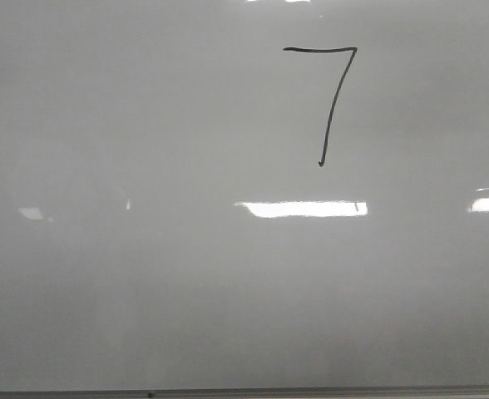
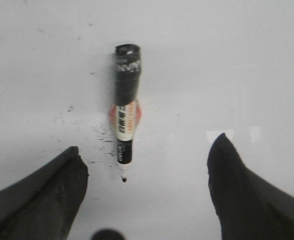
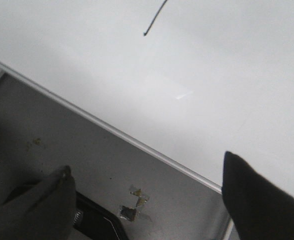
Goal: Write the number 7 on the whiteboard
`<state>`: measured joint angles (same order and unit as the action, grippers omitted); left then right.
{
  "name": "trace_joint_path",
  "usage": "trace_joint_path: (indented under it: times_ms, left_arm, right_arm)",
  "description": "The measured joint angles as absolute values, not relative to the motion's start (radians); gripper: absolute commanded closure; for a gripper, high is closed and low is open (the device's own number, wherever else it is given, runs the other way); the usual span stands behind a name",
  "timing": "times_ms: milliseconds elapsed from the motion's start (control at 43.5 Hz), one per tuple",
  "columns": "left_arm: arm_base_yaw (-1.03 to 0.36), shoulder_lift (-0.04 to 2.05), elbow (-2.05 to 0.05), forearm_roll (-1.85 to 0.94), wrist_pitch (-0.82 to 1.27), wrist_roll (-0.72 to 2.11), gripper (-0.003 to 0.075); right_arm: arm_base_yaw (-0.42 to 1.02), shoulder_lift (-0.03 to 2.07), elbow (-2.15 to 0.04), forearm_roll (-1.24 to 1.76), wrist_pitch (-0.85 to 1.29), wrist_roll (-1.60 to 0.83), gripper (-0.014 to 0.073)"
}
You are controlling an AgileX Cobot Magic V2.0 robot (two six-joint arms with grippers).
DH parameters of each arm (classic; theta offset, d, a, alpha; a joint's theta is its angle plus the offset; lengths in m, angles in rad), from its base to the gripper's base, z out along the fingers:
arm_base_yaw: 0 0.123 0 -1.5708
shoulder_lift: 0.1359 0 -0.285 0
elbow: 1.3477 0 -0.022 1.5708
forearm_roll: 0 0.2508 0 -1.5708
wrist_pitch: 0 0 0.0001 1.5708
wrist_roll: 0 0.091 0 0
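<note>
A thin black number 7 (image 1: 328, 100) is drawn on the whiteboard (image 1: 145, 291), right of the middle and near the far side. Neither gripper shows in the front view. In the left wrist view a black and white marker (image 2: 124, 120) lies uncapped on the whiteboard (image 2: 227, 70), its tip pointing at my left gripper (image 2: 147, 170), which is open and empty just short of it. My right gripper (image 3: 147, 185) is open and empty over the grey table, beside the board's edge strip (image 3: 112, 131). The end of the 7's downstroke (image 3: 154, 20) shows there.
Bright glare patches (image 1: 301, 209) lie across the board. Small black ink specks (image 2: 94, 132) mark the board beside the marker. A black object (image 3: 94, 220) and torn tape scraps (image 3: 134, 202) lie on the grey table (image 3: 47, 135) below the right gripper.
</note>
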<state>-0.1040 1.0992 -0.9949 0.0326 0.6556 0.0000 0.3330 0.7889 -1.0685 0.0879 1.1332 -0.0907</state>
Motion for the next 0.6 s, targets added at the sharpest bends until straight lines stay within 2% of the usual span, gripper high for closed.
trace_joint_path:
  times_ms: [345, 598]
  left_arm:
    - [-0.339, 0.746, -0.867, 0.009, 0.753, 0.014, 0.0228]
    - [-0.39, 0.598, -0.748, 0.008, 0.76, 0.014, 0.0228]
  right_arm:
    - [0.333, 0.612, -0.96, 0.06, 1.089, 0.013, -0.0021]
    - [0.333, 0.582, -0.906, 0.032, 1.085, 0.033, -0.0021]
